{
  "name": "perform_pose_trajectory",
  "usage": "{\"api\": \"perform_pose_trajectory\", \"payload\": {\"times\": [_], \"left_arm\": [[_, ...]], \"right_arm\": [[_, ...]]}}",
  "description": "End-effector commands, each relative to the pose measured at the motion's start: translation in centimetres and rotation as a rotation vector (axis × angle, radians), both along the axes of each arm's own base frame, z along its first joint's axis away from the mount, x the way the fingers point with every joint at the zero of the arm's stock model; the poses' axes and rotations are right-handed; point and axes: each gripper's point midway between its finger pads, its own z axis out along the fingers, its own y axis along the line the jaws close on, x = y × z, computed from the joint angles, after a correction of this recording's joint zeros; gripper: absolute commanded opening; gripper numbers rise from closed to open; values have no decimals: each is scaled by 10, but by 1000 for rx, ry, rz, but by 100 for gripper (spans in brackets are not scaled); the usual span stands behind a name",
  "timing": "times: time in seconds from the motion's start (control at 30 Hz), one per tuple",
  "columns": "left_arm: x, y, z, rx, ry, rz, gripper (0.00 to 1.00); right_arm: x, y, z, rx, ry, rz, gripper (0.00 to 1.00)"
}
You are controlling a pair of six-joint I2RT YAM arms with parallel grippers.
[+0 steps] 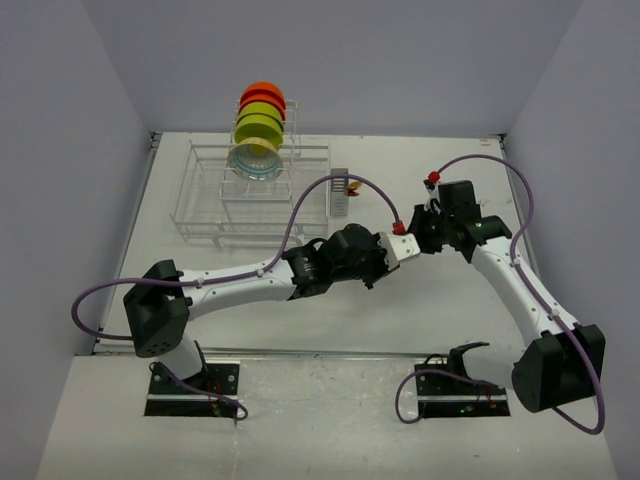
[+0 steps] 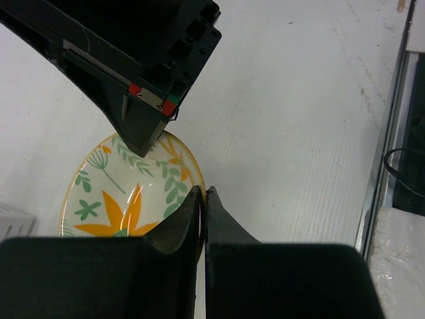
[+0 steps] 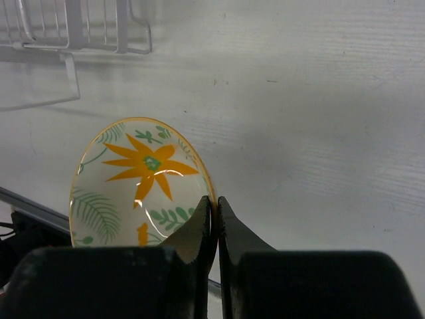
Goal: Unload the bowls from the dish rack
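Both grippers pinch the rim of one pale bowl with an orange flower inside (image 2: 123,199), held between the arms above the table; it also shows in the right wrist view (image 3: 136,183) and edge-on in the top view (image 1: 408,249). My left gripper (image 2: 202,194) is shut on its rim. My right gripper (image 3: 216,203) is shut on the rim from the other side (image 1: 422,238). The white wire dish rack (image 1: 205,215) at the back left holds upright orange (image 1: 263,94), lime-green (image 1: 258,126) and pale (image 1: 254,161) bowls.
A small grey cutlery basket (image 1: 339,191) hangs on the rack's right end. The rack's corner shows in the right wrist view (image 3: 80,30). The table's near edge rail (image 2: 385,153) runs along the right of the left wrist view.
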Motion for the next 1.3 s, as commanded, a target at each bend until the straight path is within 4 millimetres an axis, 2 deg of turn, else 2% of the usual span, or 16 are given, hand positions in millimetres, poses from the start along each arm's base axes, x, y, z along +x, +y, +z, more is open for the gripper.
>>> {"api": "perform_pose_trajectory", "payload": {"times": [0.0,0.23,0.27,0.33,0.4,0.47,0.63,0.7,0.87,0.9,0.93,1.03,1.1,1.13,1.2,1.27], "left_arm": [[29,2,35,-66,-107,98,0],[39,14,30,-44,-115,185,0],[40,16,28,-38,-108,203,13],[42,20,29,-38,-102,225,56],[42,25,38,-61,-99,252,67],[39,30,51,-92,-88,262,100],[32,48,79,-138,-51,315,100],[37,68,93,-171,4,451,100],[62,147,147,-243,72,957,100],[65,159,169,-292,75,1008,100],[66,172,170,-283,83,1055,100],[84,199,191,-358,110,1135,100],[106,223,197,-435,183,1187,100],[113,231,200,-466,199,1203,100],[128,248,204,-530,248,1238,100],[136,253,209,-583,281,1248,100]], "right_arm": [[5,13,3,58,-27,40,0],[30,7,6,56,-83,-80,0],[35,5,7,53,-97,-97,0],[43,-5,6,30,-116,-161,0],[54,-12,9,24,-160,-207,0],[71,-22,13,25,-220,-264,0],[120,-50,-5,-20,-290,-412,0],[148,-67,-2,-64,-377,-508,0],[193,-85,-36,-117,-349,-624,0],[203,-88,-32,-109,-357,-648,0],[205,-90,-50,-116,-304,-659,0],[220,-97,-43,-125,-272,-702,1],[222,-100,-47,-148,-240,-720,16],[222,-103,-48,-154,-235,-740,53],[215,-108,-46,-170,-212,-773,83],[204,-113,-33,-171,-229,-804,99]]}}
